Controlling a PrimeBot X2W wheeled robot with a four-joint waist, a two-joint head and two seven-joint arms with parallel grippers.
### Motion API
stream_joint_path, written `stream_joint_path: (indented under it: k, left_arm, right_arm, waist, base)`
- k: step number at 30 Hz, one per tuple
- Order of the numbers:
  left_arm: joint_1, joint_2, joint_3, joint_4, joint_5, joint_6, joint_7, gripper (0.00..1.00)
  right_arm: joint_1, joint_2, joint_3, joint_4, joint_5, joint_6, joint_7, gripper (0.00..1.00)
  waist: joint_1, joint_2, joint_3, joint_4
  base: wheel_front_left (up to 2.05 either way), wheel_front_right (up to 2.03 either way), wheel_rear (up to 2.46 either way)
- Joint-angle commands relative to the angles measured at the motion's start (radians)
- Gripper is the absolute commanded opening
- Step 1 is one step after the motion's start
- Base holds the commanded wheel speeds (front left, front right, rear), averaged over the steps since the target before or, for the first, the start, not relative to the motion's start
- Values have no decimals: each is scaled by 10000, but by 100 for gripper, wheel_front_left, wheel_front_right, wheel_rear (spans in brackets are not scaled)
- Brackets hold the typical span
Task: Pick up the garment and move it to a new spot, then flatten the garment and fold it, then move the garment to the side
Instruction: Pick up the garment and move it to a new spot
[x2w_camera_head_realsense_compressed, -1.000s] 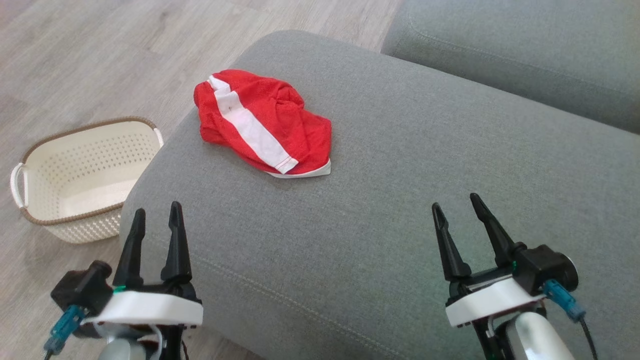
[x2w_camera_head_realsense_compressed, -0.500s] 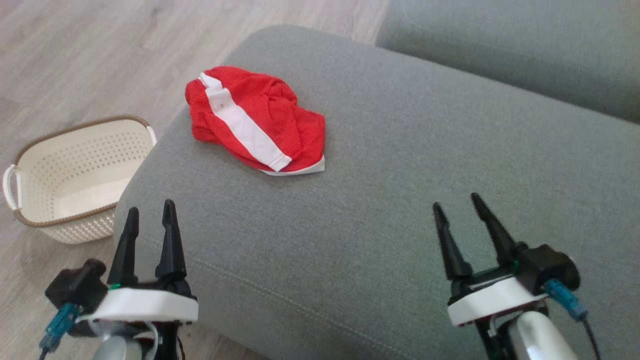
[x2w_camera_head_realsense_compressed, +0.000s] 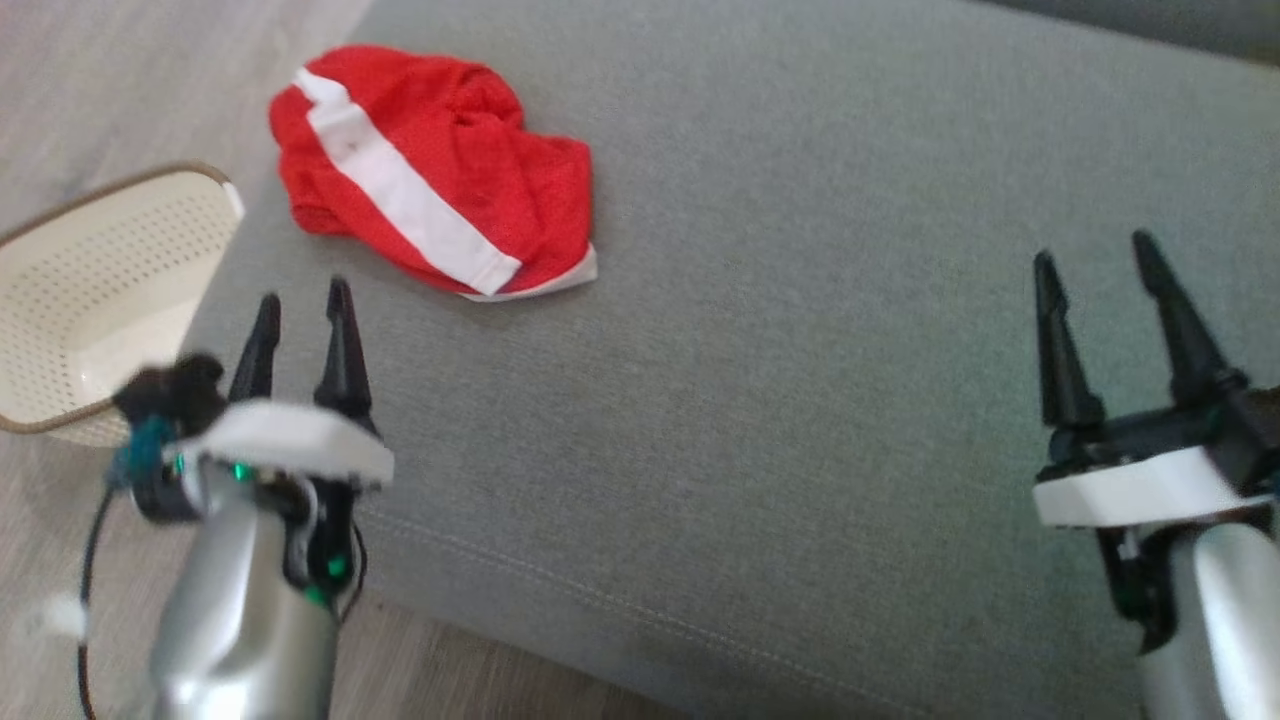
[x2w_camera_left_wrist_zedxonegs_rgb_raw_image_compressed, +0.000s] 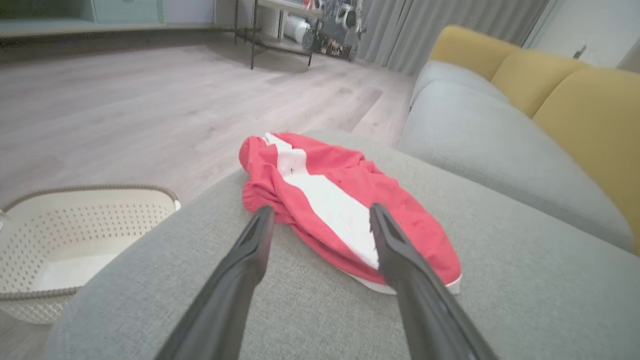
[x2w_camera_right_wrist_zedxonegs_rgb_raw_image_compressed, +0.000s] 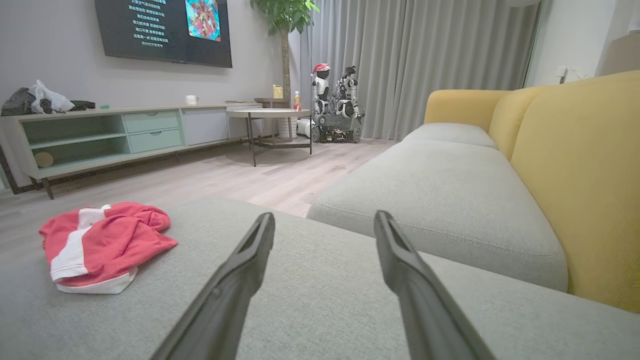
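The garment (x2w_camera_head_realsense_compressed: 430, 165) is a crumpled red piece with a white stripe, lying near the far left corner of a grey sofa cushion (x2w_camera_head_realsense_compressed: 800, 400). It also lies ahead in the left wrist view as the garment (x2w_camera_left_wrist_zedxonegs_rgb_raw_image_compressed: 345, 205), and at the left of the right wrist view as the garment (x2w_camera_right_wrist_zedxonegs_rgb_raw_image_compressed: 100, 245). My left gripper (x2w_camera_head_realsense_compressed: 300, 300) hovers open just short of it, fingers pointing at it, nothing between them. My right gripper (x2w_camera_head_realsense_compressed: 1095, 255) stands open over the bare cushion far to the right.
A cream perforated basket (x2w_camera_head_realsense_compressed: 90, 300) stands on the wooden floor left of the cushion. A second grey seat (x2w_camera_right_wrist_zedxonegs_rgb_raw_image_compressed: 440, 185) and yellow backrests (x2w_camera_right_wrist_zedxonegs_rgb_raw_image_compressed: 580, 165) lie beyond on the right. A TV cabinet (x2w_camera_right_wrist_zedxonegs_rgb_raw_image_compressed: 125, 135) and round table (x2w_camera_right_wrist_zedxonegs_rgb_raw_image_compressed: 270, 115) stand across the room.
The head camera has tilted, shifting the whole picture. Both grippers have moved forward over the cushion, the left one closer to the garment. The garment itself has not moved.
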Motion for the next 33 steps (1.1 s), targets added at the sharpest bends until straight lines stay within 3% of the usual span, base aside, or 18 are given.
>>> stream_joint_path:
  k: [1, 12, 24, 25, 26, 33]
  left_arm:
    - [-880, 266, 403, 75, -77, -18, 108, 100]
    - [-4279, 810, 400, 3623, -493, -282, 1405, 100]
    - [-5714, 953, 4, 6270, -458, -299, 2675, 100]
    - [-5757, 946, -35, 6430, -463, -329, 2768, 38]
    - [-5827, 949, -115, 6676, -453, -381, 2867, 0]
    - [-5926, 869, -248, 6908, -520, -544, 2370, 0]
  right_arm:
    - [-361, -186, 154, -588, -73, -7, 127, 100]
    - [-750, -713, 161, -2020, 0, -7, 889, 100]
    - [-986, -643, 258, -2053, 57, -7, 753, 100]
    - [-1009, -627, 295, -2014, 59, -7, 732, 100]
    - [-1063, -584, 344, -1936, 83, -7, 672, 100]
    - [-1159, -372, 352, -1467, 180, -7, 361, 100]
  waist:
    - [-1, 0, 554, -327]
    - [-1, 0, 2078, -1004]
    - [-1, 0, 2683, -1541]
    - [-1, 0, 2679, -1578]
    - [-1, 0, 2640, -1657]
    - [-1, 0, 2131, -1904]
  base:
    - [0, 0, 0]
    - [0, 0, 0]
    - [0, 0, 0]
    - [0, 0, 0]
    - [0, 0, 0]
    - [0, 0, 0]
